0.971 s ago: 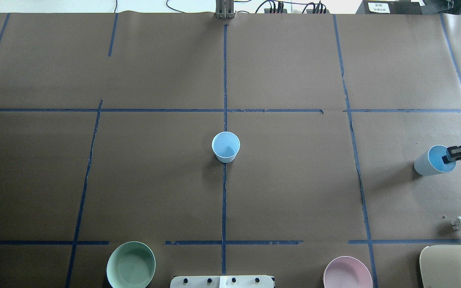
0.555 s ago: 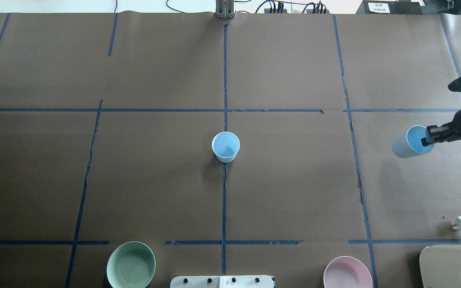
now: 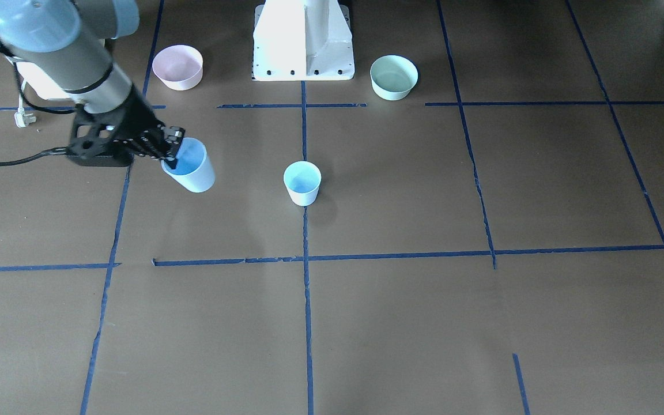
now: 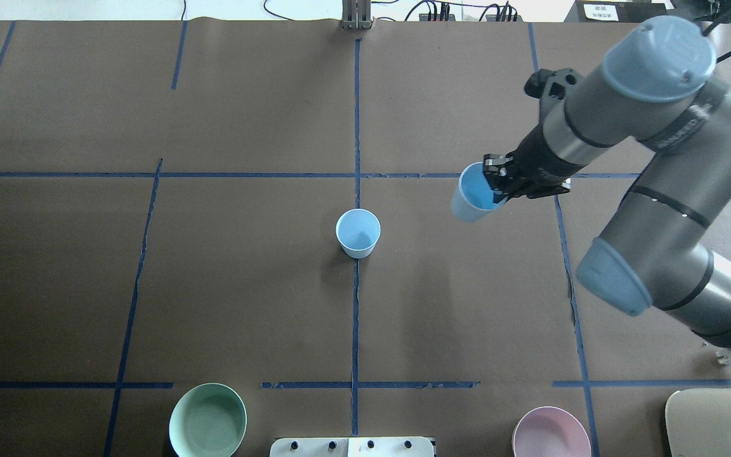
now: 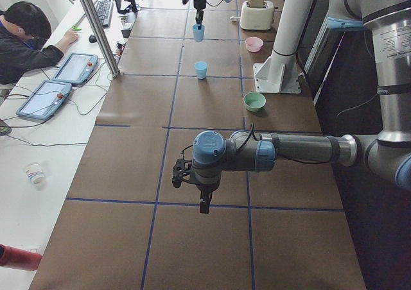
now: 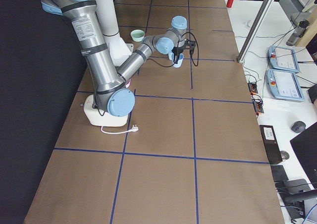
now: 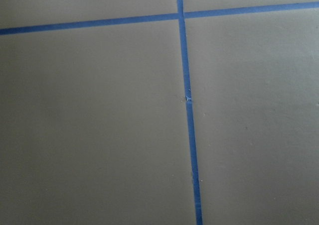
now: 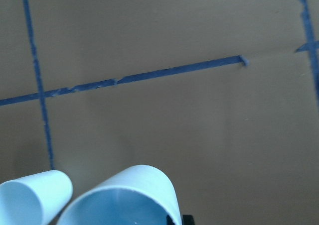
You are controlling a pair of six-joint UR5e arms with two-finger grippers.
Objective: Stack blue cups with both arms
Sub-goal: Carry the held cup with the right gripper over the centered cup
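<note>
One blue cup [image 4: 358,233] stands upright at the table's centre, on the blue tape line; it also shows in the front view [image 3: 302,182]. My right gripper [image 4: 497,187] is shut on the rim of the second blue cup [image 4: 472,202] and holds it tilted above the table, to the right of the standing cup and apart from it. The right wrist view shows the held cup [image 8: 124,200] with the standing cup [image 8: 32,202] beside it. My left gripper [image 5: 203,205] hangs over bare table far from both cups; I cannot tell whether it is open.
A mint-green bowl [image 4: 207,420] and a pink bowl [image 4: 551,433] sit near the robot's white pedestal [image 3: 303,40]. A white appliance [image 4: 717,422] stands at the near right corner. An operator [image 5: 26,40] sits beyond the table's far side.
My right arm has swung in from the table's right edge toward the centre, carrying the blue cup left. The standing cup has not moved.
</note>
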